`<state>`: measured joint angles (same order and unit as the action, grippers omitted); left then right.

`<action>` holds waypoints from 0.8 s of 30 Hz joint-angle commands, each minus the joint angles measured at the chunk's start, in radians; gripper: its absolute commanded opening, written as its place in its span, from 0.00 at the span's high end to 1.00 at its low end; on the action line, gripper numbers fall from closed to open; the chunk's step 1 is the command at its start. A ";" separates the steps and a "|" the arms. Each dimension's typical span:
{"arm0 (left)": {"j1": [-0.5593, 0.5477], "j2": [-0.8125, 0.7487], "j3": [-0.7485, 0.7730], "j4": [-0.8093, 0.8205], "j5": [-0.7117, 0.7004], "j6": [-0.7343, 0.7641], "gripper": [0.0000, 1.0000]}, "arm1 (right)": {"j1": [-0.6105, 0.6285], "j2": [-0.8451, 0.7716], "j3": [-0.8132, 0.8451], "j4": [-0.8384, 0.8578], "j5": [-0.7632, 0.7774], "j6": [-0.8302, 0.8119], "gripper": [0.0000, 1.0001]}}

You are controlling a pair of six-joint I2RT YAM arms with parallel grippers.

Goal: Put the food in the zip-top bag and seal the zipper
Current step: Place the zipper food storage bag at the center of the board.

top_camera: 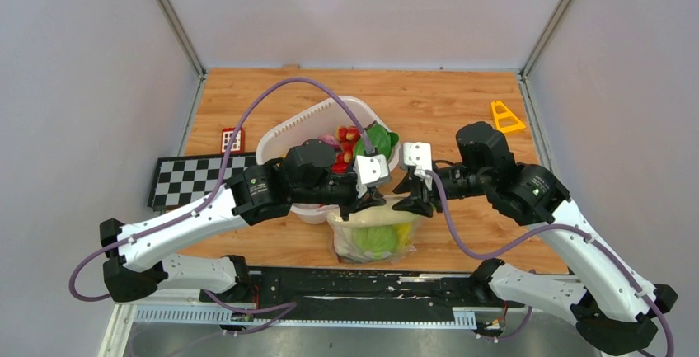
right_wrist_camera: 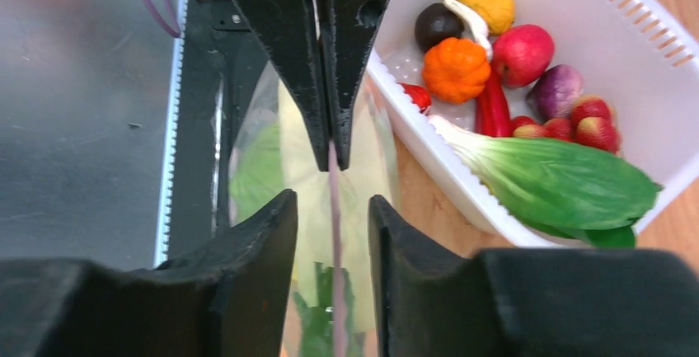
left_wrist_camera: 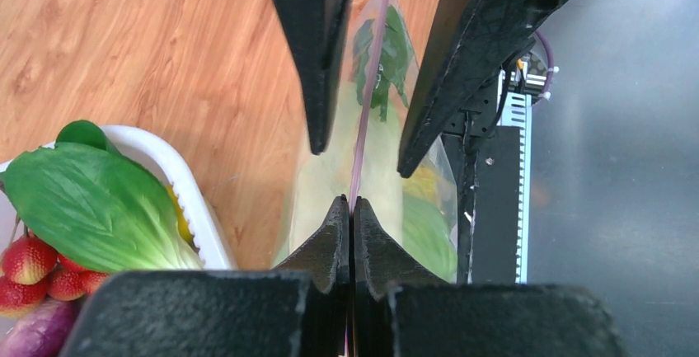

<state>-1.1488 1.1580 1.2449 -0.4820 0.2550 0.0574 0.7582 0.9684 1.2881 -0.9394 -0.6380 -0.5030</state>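
Note:
The zip-top bag [top_camera: 356, 240] stands upright near the table's front edge, with light green cabbage and green leafy food [top_camera: 381, 240] inside it. Its pink zipper [left_wrist_camera: 368, 85] runs straight along the top between my two grippers. My left gripper [left_wrist_camera: 352, 202] is shut on the zipper at the bag's left end. My right gripper [right_wrist_camera: 330, 200] is open, one finger on each side of the zipper [right_wrist_camera: 333, 177] without pinching it. More food lies in the white tub [right_wrist_camera: 429, 155]: an orange pumpkin [right_wrist_camera: 456, 68], a leafy green [right_wrist_camera: 552, 184] and small red and purple pieces.
The tub [top_camera: 284, 130] sits just behind the bag, touching or nearly touching it. A checkerboard mat [top_camera: 194, 177] and a small red card [top_camera: 232, 138] lie at the left, an orange triangle [top_camera: 504, 116] at the back right. A black rail [top_camera: 363, 287] lines the near edge.

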 commanded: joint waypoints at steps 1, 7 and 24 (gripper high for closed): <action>0.003 -0.041 0.031 0.103 0.019 -0.001 1.00 | 0.000 -0.023 -0.020 0.037 -0.049 0.001 0.69; 0.002 -0.068 0.006 0.123 -0.008 -0.009 1.00 | 0.000 -0.033 -0.035 0.050 -0.024 0.016 0.96; 0.003 -0.238 -0.113 0.203 -0.325 -0.064 0.00 | -0.057 -0.096 0.004 0.230 0.727 0.129 1.00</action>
<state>-1.1488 0.9470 1.1473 -0.3355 0.0456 0.0158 0.7387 0.8646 1.2240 -0.8757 -0.1837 -0.4038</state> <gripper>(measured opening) 0.997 0.021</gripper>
